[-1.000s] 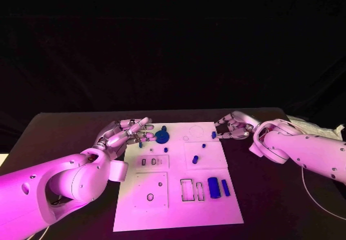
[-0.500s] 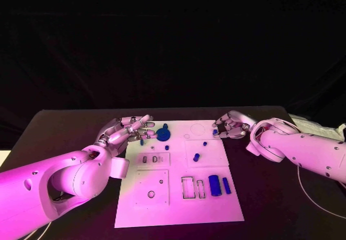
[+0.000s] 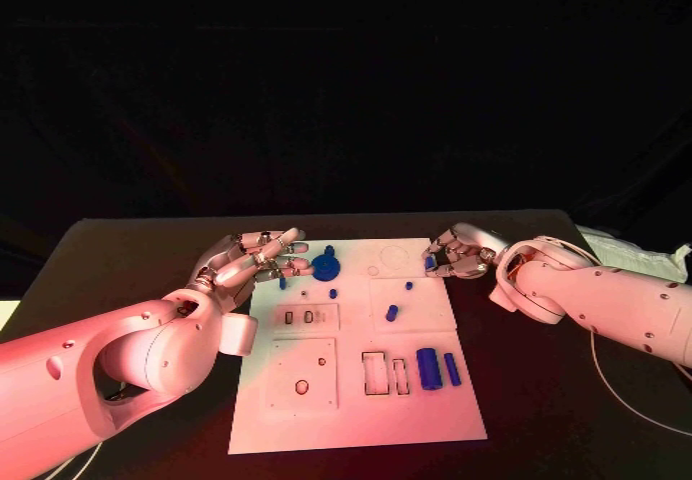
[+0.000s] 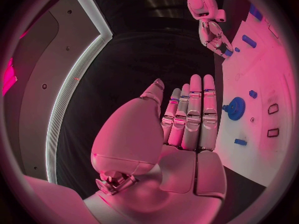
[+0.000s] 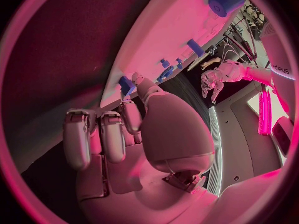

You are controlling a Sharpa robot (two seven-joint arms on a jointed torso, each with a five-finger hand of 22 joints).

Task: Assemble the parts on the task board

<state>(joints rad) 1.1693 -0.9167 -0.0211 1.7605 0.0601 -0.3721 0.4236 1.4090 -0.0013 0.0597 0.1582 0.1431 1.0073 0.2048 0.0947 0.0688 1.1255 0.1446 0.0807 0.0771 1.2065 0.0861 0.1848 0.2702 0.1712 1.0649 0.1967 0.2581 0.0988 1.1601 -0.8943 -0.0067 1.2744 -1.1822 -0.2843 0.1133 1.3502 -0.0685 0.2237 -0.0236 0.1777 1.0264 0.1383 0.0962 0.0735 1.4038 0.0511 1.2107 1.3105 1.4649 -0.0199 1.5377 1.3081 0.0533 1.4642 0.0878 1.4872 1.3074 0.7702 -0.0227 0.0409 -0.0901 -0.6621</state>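
The white task board (image 3: 353, 400) lies mid-table. At its far right corner my right hand (image 3: 462, 252) pinches a small blue part (image 3: 430, 263) between thumb and a fingertip; the right wrist view shows that part (image 5: 126, 84) at the board's edge (image 5: 174, 30). My left hand (image 3: 260, 258) hovers at the board's far left corner with its fingers stretched out and nothing in it, beside a blue gear (image 3: 327, 267). From the left wrist, the hand (image 4: 187, 129) is flat and the gear (image 4: 236, 108) lies to the right of its fingers.
Small blue pegs (image 3: 332, 294) (image 3: 408, 286) (image 3: 392, 313) stand on the board's middle. A blue cylinder (image 3: 428, 362) and a blue bar (image 3: 451, 369) lie near rectangular slots (image 3: 375, 378) at the near right. A cable (image 3: 613, 385) runs along the table's right side.
My right hand has edged slightly toward the board's far corner with the small blue part. The left hand has barely moved.
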